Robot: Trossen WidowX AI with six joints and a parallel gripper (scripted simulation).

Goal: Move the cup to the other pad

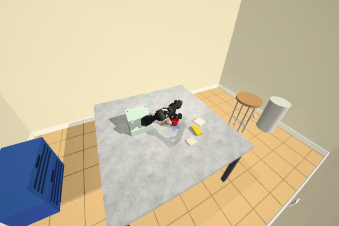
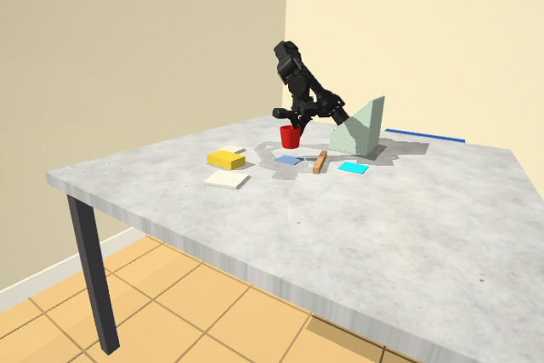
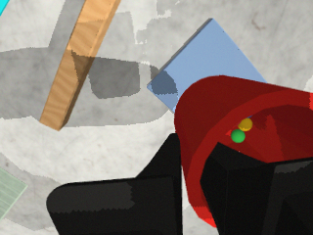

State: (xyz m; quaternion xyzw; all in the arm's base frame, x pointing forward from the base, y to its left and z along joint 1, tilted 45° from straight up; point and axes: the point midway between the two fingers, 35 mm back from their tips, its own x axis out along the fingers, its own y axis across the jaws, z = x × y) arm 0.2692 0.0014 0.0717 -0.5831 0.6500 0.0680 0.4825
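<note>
The red cup [image 1: 175,121] [image 2: 290,138] [image 3: 210,98] hangs roughly upright in the air, above the blue pad [image 1: 175,127] [image 2: 287,159] [image 3: 210,54]. My gripper [image 2: 300,131] [image 3: 183,139] is shut on the cup's wall, one finger inside the cup and one outside. A yellow marble [image 3: 245,124] and a green marble [image 3: 238,136] show inside the cup; my inner finger hides part of the inside. The cyan pad [image 2: 353,167] [image 3: 3,5] lies bare on the table, beyond the wooden bar from the blue pad. It cannot be made out in the top view.
The wooden bar [image 1: 164,121] [image 2: 320,161] [image 3: 78,69] lies between the two pads. A pale green wedge [image 2: 355,134] [image 3: 10,191] stands near the arm's base. A yellow block [image 1: 196,130] [image 2: 225,159] and two cream tiles [image 1: 199,121] [image 1: 190,141] lie on the blue pad's other side.
</note>
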